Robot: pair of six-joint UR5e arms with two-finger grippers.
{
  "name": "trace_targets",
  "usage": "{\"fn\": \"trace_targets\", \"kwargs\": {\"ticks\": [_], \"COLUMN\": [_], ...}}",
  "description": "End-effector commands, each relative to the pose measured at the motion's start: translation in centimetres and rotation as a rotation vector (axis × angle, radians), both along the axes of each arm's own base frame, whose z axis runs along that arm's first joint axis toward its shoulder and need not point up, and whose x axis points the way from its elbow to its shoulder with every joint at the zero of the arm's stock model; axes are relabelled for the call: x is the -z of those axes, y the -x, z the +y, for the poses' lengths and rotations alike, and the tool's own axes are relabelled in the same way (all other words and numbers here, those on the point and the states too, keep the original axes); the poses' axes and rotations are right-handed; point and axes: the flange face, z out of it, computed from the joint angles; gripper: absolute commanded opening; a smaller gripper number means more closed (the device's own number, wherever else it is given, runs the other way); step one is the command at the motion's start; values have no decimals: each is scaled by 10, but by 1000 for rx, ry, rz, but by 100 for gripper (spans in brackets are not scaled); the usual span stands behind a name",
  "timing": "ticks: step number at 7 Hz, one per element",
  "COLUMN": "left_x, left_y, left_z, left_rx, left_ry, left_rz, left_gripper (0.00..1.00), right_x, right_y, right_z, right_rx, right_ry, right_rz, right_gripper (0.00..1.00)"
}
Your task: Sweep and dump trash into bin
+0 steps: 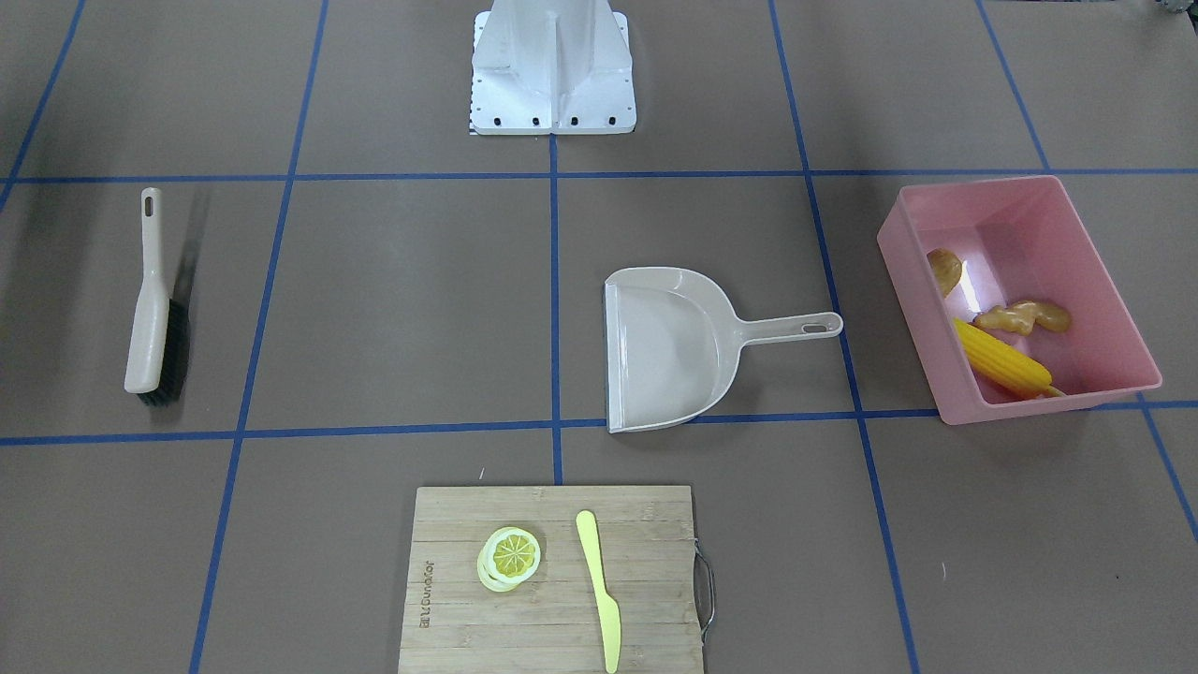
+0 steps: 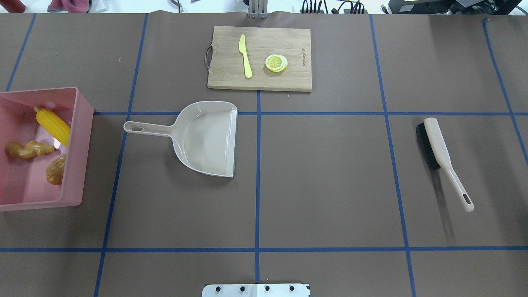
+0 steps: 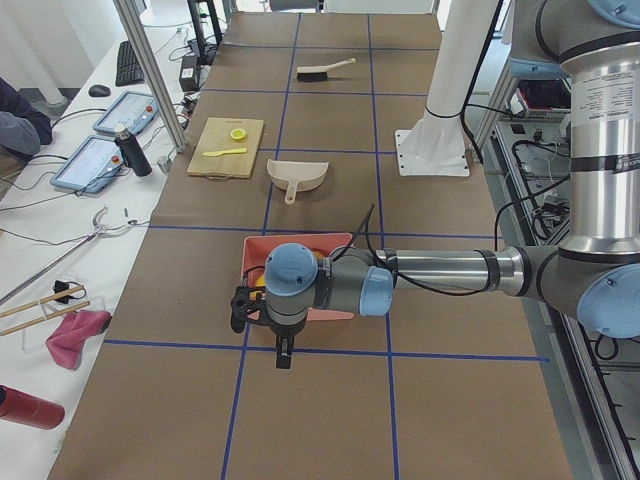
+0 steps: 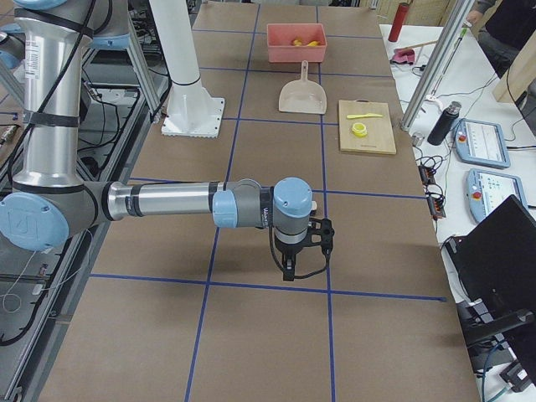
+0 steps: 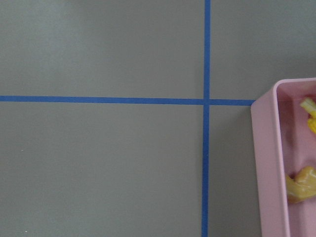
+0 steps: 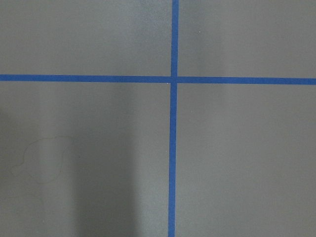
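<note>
The pink bin [image 1: 1067,398] stands at the table's end on my left; it also shows in the overhead view [image 2: 84,144] and the left wrist view [image 5: 269,163]. Inside lie the yellow corn cob [image 1: 1001,360], the tan ginger root [image 1: 1025,318] and the golden-brown potato lump [image 1: 945,270]. My left gripper [image 3: 240,308] shows only in the exterior left view, just beyond the bin's outer end; I cannot tell if it is open or shut. My right gripper [image 4: 325,234] shows only in the exterior right view, over bare table; its state is also unclear.
A beige dustpan [image 1: 669,351] lies empty mid-table, handle toward the bin. A beige brush [image 1: 154,309] lies on my right side. A wooden cutting board [image 1: 646,562] at the far edge holds a lemon slice [image 1: 511,557] and a pale yellow knife [image 1: 599,585].
</note>
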Motion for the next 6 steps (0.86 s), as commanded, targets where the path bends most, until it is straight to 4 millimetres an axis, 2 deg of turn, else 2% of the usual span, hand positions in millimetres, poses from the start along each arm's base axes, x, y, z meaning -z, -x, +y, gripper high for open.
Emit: {"fn": "trace_targets", "kwargs": {"ticks": [1, 4, 6], "left_x": [-21, -38, -33], "left_y": [-2, 2, 2], "left_z": [23, 31, 28], "left_rx": [0, 4, 4], "left_ry": [52, 81, 68], "left_rz": [22, -53, -51], "left_gripper": [99, 99, 99], "right_x": [0, -2, -2], "right_y": [0, 0, 1], "right_z": [0, -1, -1], "right_rx": [-1, -1, 1], "right_ry": [1, 4, 4], "right_rz": [0, 0, 0], "right_gripper": [100, 100, 100]}}
